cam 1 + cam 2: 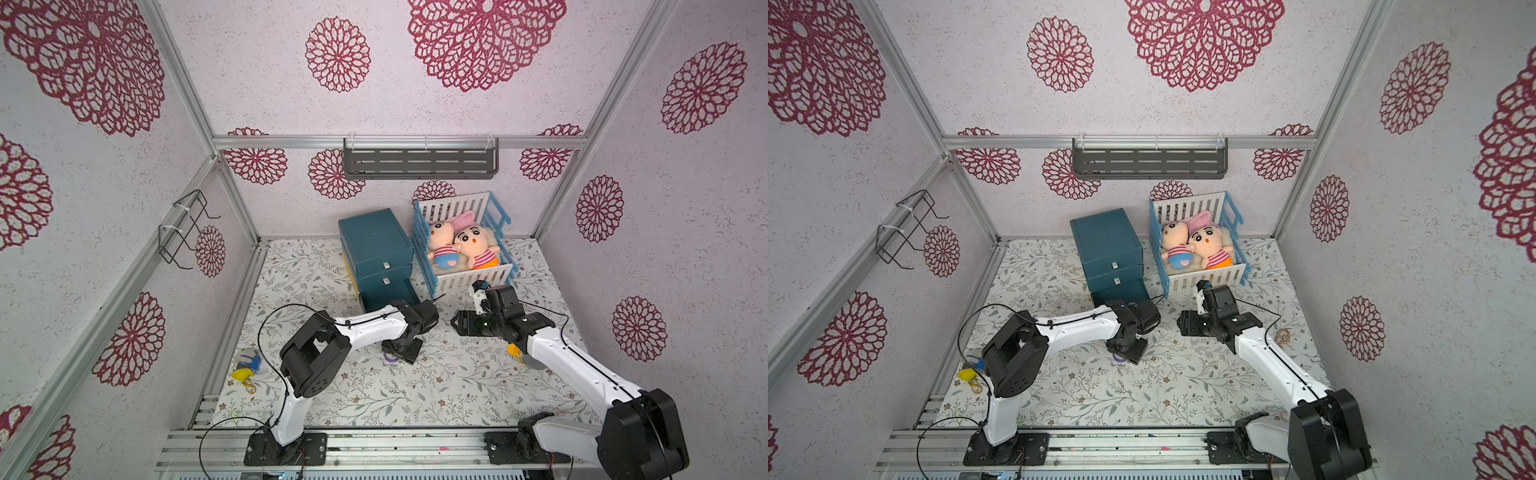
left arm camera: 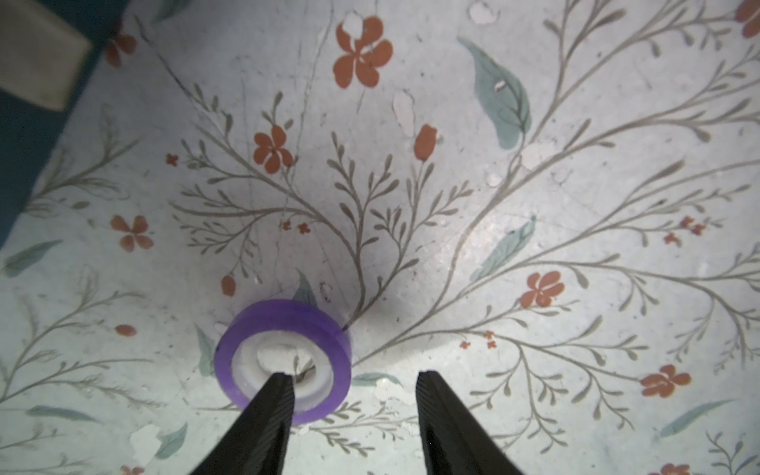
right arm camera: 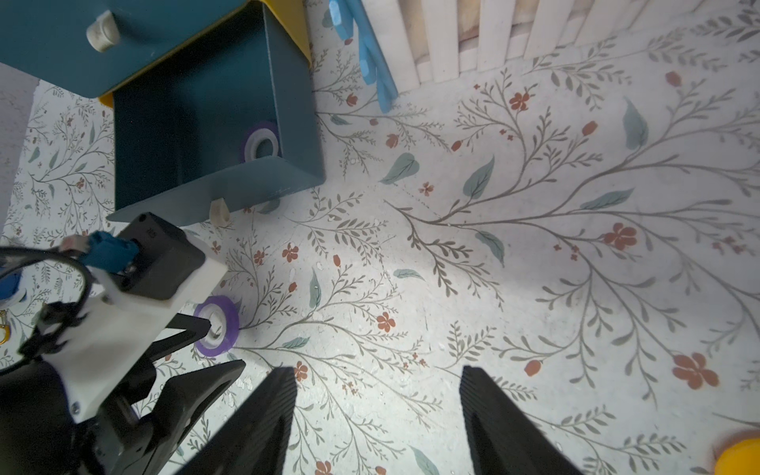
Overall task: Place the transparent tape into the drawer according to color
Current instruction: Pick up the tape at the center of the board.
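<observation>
A purple-rimmed roll of transparent tape [image 2: 283, 329] lies flat on the floral table, also seen in the right wrist view [image 3: 222, 306]. My left gripper [image 2: 353, 376] is open and low over it. One fingertip [image 2: 279, 386] sits in the roll's pale centre hole and the other stands outside its rim, apart from it. A second purple roll [image 3: 261, 142] lies inside the pulled-out bottom drawer [image 3: 296, 123] of the teal cabinet [image 1: 374, 241]. My right gripper [image 3: 378, 370] hovers open over bare table, with nothing between its fingers. An orange-yellow roll [image 3: 740, 456] lies beside the right arm [image 1: 514, 350].
A blue and white toy crib [image 1: 467, 278] with two plush dolls stands right of the cabinet. Small yellow and blue items [image 1: 247, 368] lie near the table's left edge. A dark shelf [image 1: 419, 164] hangs on the back wall and a wire rack [image 1: 187, 228] on the left wall.
</observation>
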{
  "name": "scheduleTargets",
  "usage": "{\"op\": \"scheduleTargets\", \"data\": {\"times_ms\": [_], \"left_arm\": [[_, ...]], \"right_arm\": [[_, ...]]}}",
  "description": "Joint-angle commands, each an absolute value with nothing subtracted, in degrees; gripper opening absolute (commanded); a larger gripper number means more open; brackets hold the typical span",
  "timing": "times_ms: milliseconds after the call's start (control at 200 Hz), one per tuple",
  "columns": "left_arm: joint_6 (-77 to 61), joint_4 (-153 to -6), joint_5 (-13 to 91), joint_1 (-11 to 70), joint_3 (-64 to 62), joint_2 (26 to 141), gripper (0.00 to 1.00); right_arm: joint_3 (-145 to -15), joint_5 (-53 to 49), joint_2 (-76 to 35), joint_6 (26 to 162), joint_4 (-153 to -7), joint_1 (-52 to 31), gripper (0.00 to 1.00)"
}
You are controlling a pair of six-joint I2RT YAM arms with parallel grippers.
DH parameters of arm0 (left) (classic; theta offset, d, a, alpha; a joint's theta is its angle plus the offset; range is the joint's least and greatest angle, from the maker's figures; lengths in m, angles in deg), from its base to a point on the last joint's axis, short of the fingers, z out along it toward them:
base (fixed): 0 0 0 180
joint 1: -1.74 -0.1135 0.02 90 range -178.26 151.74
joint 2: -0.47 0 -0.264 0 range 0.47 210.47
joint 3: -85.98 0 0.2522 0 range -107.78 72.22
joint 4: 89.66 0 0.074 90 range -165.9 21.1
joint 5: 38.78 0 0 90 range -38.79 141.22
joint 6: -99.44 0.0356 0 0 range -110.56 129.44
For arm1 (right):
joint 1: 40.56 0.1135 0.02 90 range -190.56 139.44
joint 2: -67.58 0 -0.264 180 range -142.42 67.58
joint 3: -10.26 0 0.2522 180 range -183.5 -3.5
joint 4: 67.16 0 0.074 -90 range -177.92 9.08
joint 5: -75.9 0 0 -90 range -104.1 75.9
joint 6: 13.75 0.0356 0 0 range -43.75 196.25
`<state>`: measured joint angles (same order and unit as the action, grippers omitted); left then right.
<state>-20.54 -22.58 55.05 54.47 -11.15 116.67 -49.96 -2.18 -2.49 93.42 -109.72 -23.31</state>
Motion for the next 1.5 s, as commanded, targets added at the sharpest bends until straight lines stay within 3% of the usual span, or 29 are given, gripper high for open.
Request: {"op": "scheduleTargets", "data": {"times_ms": [0, 300, 836, 1491], "left_arm": [[-19.66, -22.57, 55.8, 54.82, -11.9, 118.59, 0.54], [-19.56, -22.54, 55.7, 54.3, -11.54, 119.73, 0.47], [-19.83, -22.2, 55.33, 53.86, -11.01, 120.0, 0.0], [-20.49, -18.57, 58.63, 53.77, -12.87, 114.79, 0.0]], "right_arm": [[-50.6, -1.71, -0.81, 93.36, -108.83, -23.94, 0.7], [-50.95, -1.71, -0.39, 93.48, -109.22, -24.39, 0.7], [-50.31, -0.05, -0.54, 93.53, -108.89, -24.66, 0.71], [-49.56, 0.75, -0.66, 93.57, -108.08, -24.66, 0.72]]}}
